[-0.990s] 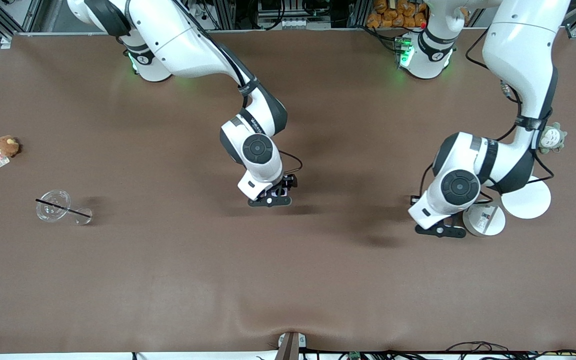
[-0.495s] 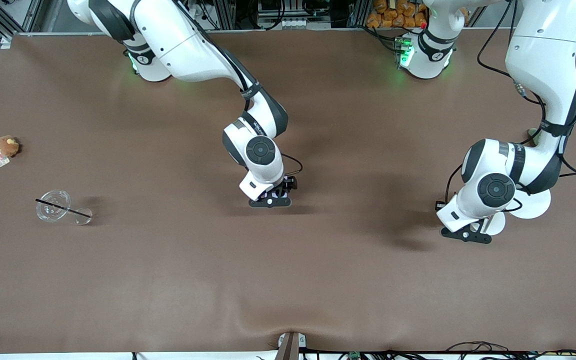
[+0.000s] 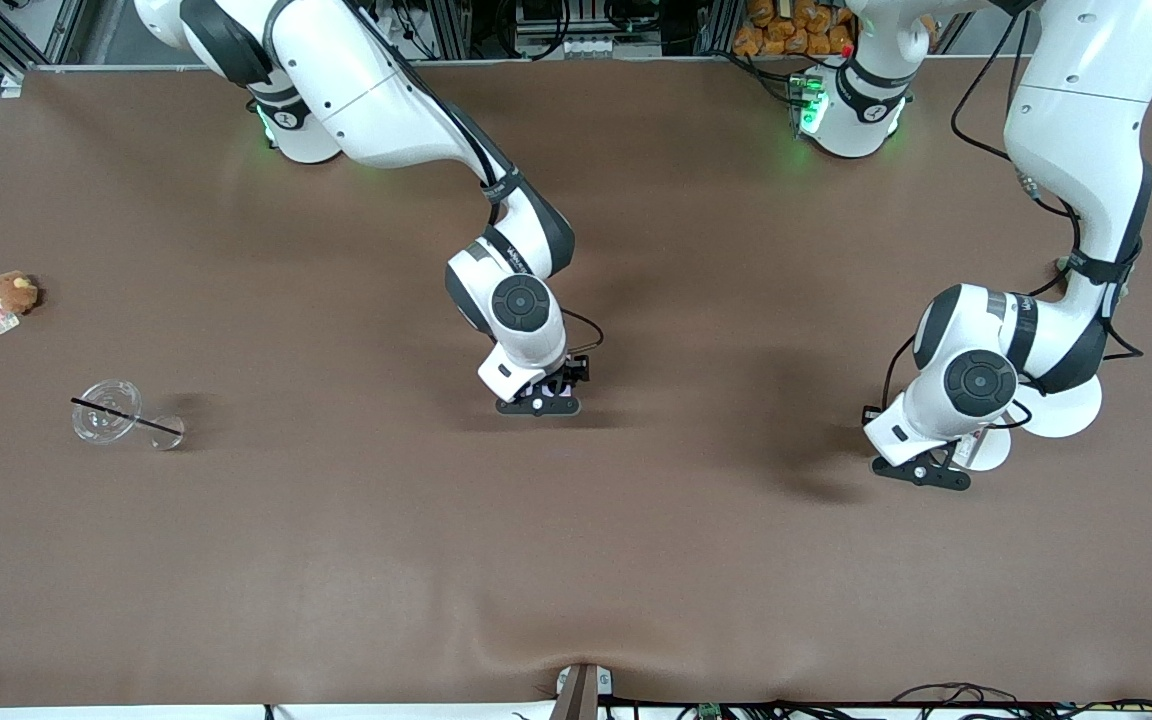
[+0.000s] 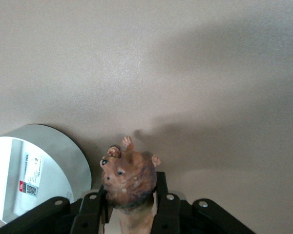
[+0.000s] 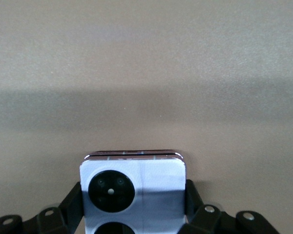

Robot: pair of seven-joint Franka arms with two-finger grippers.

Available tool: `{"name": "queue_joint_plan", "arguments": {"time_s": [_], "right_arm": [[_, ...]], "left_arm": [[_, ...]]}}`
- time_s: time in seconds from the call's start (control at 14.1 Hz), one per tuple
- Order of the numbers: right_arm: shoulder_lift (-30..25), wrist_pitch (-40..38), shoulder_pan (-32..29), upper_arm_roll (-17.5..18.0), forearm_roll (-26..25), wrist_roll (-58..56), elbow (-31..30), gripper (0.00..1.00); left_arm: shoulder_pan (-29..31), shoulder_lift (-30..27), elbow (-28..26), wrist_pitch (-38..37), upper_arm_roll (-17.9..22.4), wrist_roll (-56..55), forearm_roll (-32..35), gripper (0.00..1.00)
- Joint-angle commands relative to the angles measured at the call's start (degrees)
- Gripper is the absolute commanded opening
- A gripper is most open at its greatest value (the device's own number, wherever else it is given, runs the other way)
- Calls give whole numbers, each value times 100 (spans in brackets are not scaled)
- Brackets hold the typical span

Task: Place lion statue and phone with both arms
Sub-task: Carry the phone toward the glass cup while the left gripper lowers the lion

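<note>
Left end effector [image 4: 130,207] clamps orange-brown lion statue [image 4: 129,183], right end effector [image 5: 134,209] grips lavender phone [image 5: 133,187]

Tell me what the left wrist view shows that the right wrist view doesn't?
Only the left wrist view shows the lion statue, clamped head-outward in the left gripper, beside a white round disc bearing a label. Only the right wrist view shows the lavender phone, camera circles facing up, held by the right gripper. Both share the brown table below.

Bright, even light; soft shadows
</note>
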Motion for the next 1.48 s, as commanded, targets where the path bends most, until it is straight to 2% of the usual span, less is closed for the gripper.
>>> {"name": "queue_joint_plan", "arguments": {"time_s": [0.0, 0.07, 0.21, 0.42, 0.49, 0.57, 0.64, 0.71, 0.99, 1.13, 1.41], "right_arm": [[-238, -167, -103, -27, -8, 224, -231, 15], [-535, -552, -243, -45, -8, 155, -232, 15], [-1125, -1282, -935, -36, -17, -221, -214, 16], [-1277, -1408, -2077, -45, -25, -1450, -188, 18], [-1233, -1373, -2507, -45, -104, -1880, -179, 18], [-1198, -1347, -2895, -45, -105, -2389, -179, 18], [-1084, -1225, -3238, -45, -113, -2995, -179, 18], [-970, -1093, -3537, -45, -105, -3410, -188, 19], [-645, -1030, -3829, -132, -209, -3616, -196, 19], [-539, -1013, -4014, -124, -560, -3634, -196, 19], [-363, -872, -4357, -124, -649, -4240, -223, 21]], "left_arm": [[108, 76, -29, 246, -33, 45, 146, 0], [116, 76, -29, 282, -33, 45, 189, 0], [125, 76, -38, 282, -33, 45, 391, 0], [231, 102, -29, 282, -42, 45, 401, 0], [231, 102, -20, 282, -42, 45, 401, 16], [231, 102, -11, 282, -42, 36, 392, 36], [231, 94, -11, 282, -42, 27, 392, 74], [239, 85, -11, 282, -42, -8, 392, 100], [231, -152, -11, 133, -51, -26, 383, 100], [187, -397, -11, -165, -77, -26, 348, 100], [205, -1021, 50, -990, -490, -43, 304, 100]]}}
